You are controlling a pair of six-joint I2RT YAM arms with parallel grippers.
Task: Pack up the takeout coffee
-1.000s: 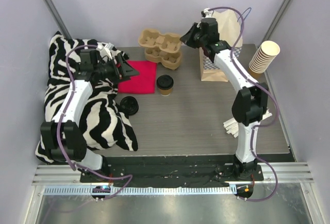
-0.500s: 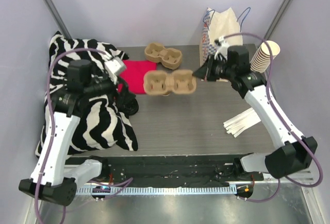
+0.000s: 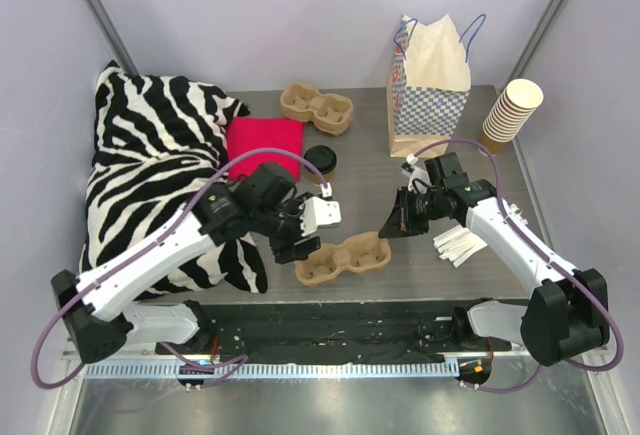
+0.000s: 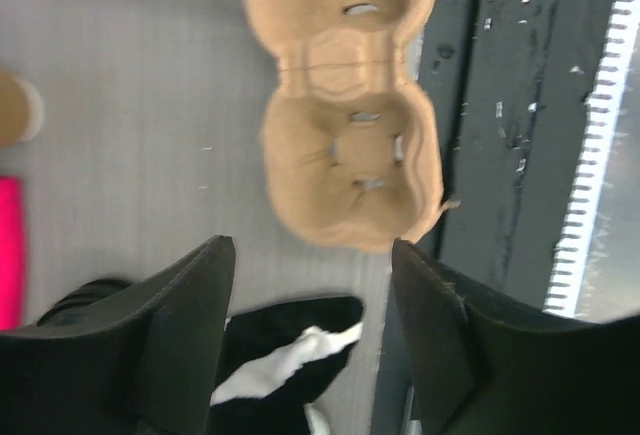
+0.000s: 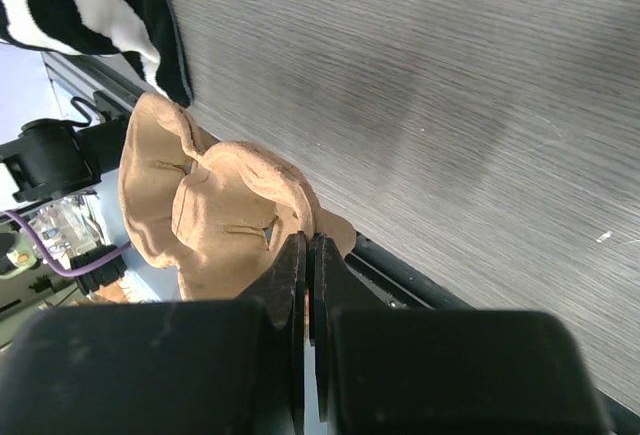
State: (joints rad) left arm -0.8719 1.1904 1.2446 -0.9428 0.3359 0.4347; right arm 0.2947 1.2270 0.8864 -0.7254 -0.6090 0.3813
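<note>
Standing behind the cup carrier (image 3: 345,258), the takeout coffee (image 3: 321,159) was well apart from both grippers.
Left gripper (image 4: 312,247) hovered high, spread; right gripper (image 5: 305,243) pinched the carrier's rim.

Mid-table open, near edge crowded

Bare table (image 3: 370,180) lies between the coffee (image 3: 320,159) and the front carrier (image 3: 343,258). The left gripper (image 4: 312,250) and right gripper (image 5: 307,240) flank that carrier. A cloth (image 3: 265,140) lies just left of the coffee, with the back carrier (image 3: 316,107) and the bag (image 3: 430,95) behind it.
</note>
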